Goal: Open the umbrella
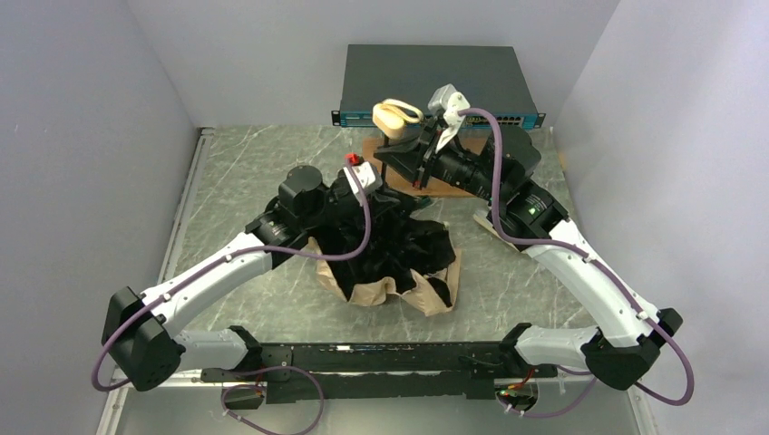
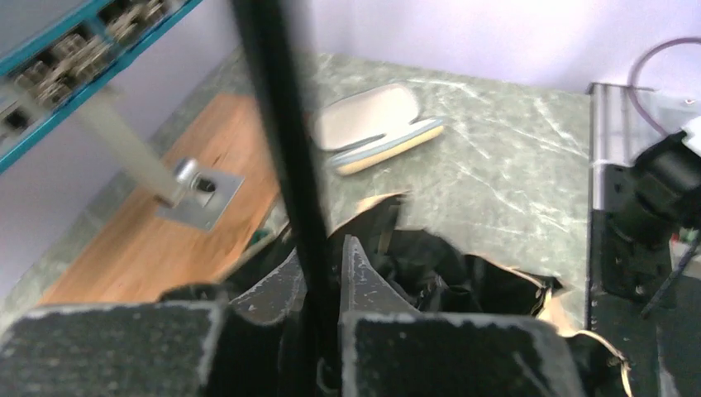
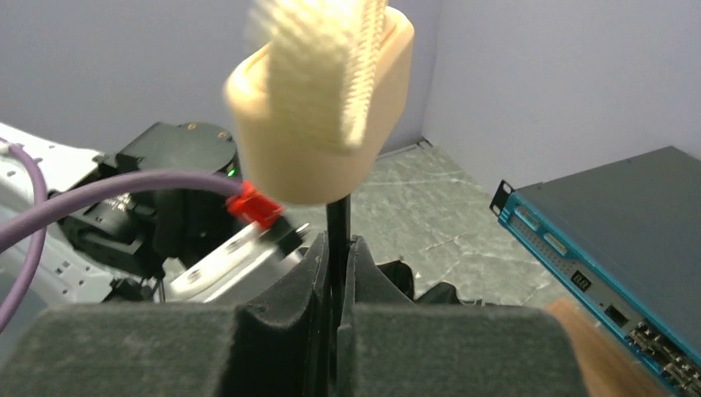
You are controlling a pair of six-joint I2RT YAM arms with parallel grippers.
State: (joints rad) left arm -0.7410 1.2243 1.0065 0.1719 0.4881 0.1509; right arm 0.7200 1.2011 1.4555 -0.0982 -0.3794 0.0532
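Note:
The umbrella lies half spread in the middle of the table, its black lining facing up and its beige fabric edge showing at the front. Its black shaft rises to the beige handle with a loop strap. My left gripper is shut on the shaft low down, just above the canopy; in the left wrist view the shaft runs between the fingers. My right gripper is shut on the shaft right under the handle, holding it above the table.
A teal-fronted network switch stands at the back, with a wooden board in front of it. A flat beige oval sleeve lies on the marble tabletop to the right of the canopy. Grey walls close in both sides.

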